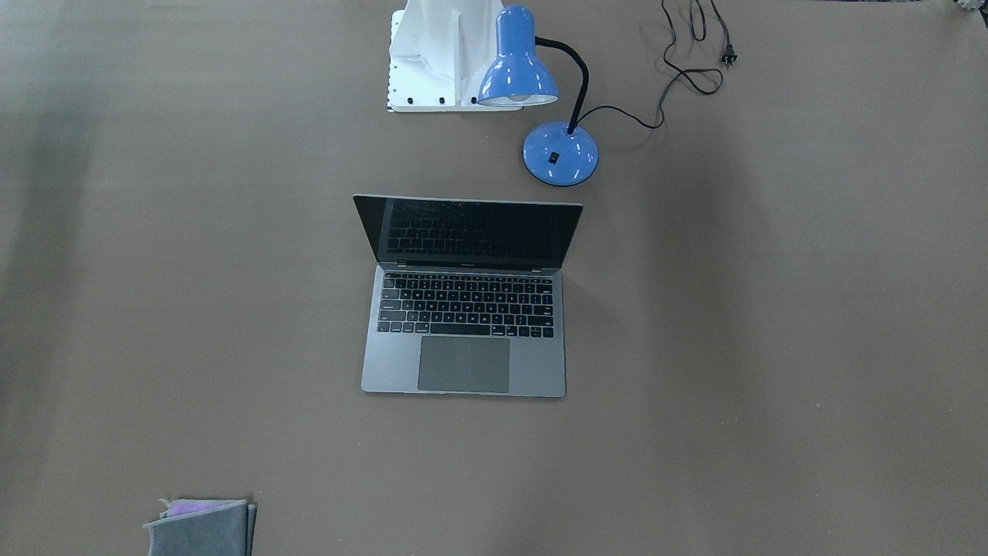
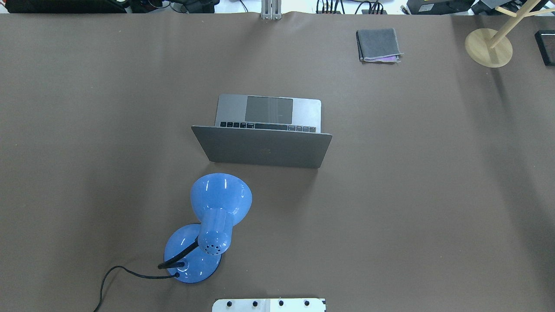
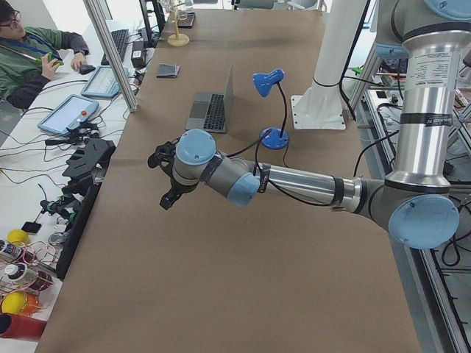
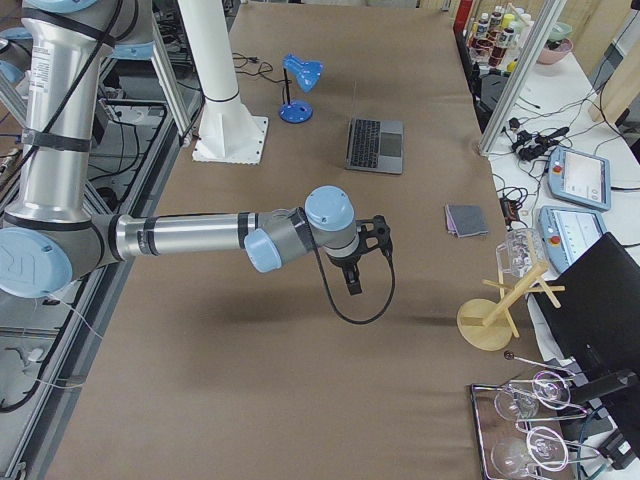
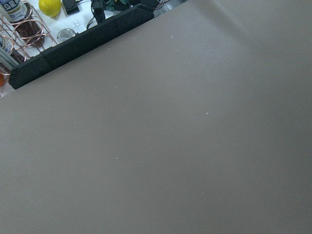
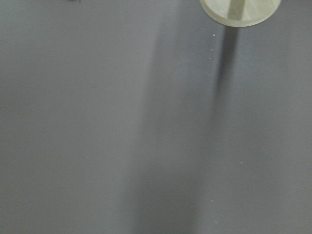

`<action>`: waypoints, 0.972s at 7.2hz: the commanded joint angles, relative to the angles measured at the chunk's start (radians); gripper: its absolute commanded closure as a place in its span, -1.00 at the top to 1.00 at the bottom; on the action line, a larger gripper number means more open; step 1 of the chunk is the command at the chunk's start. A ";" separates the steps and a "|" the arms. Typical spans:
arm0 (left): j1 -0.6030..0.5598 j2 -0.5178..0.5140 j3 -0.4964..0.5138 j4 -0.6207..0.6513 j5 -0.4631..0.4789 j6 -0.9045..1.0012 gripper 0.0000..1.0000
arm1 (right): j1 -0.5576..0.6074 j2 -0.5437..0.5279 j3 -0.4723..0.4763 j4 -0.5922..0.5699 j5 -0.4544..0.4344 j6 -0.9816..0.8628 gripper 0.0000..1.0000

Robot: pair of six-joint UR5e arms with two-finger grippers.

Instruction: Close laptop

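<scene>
The laptop [image 1: 465,309] stands open in the middle of the table, its dark screen upright and its keyboard facing away from the robot. The overhead view shows its grey lid [image 2: 262,149] from behind. It also shows in the exterior left view [image 3: 213,110] and the exterior right view [image 4: 376,143]. My left gripper [image 3: 168,193] hangs above bare table far from the laptop, toward the table's left end. My right gripper [image 4: 354,276] hangs above bare table toward the right end. Both show only in the side views, so I cannot tell whether they are open or shut.
A blue desk lamp [image 2: 208,234] with a black cord stands on the robot's side of the laptop, slightly left. A folded grey cloth [image 2: 378,44] lies at the far right. A wooden stand [image 2: 489,47] sits at the far right corner. The robot's white base [image 1: 444,58] is behind the lamp.
</scene>
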 commanded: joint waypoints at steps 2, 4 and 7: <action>0.218 -0.063 -0.011 -0.030 -0.013 -0.236 0.98 | -0.281 0.002 0.003 0.375 -0.149 0.542 0.96; 0.387 -0.100 -0.003 -0.227 -0.010 -0.595 0.97 | -0.461 0.042 0.054 0.445 -0.243 0.813 0.69; 0.583 -0.133 0.001 -0.468 0.004 -0.980 -0.99 | -0.587 0.057 0.189 0.445 -0.243 1.028 -0.99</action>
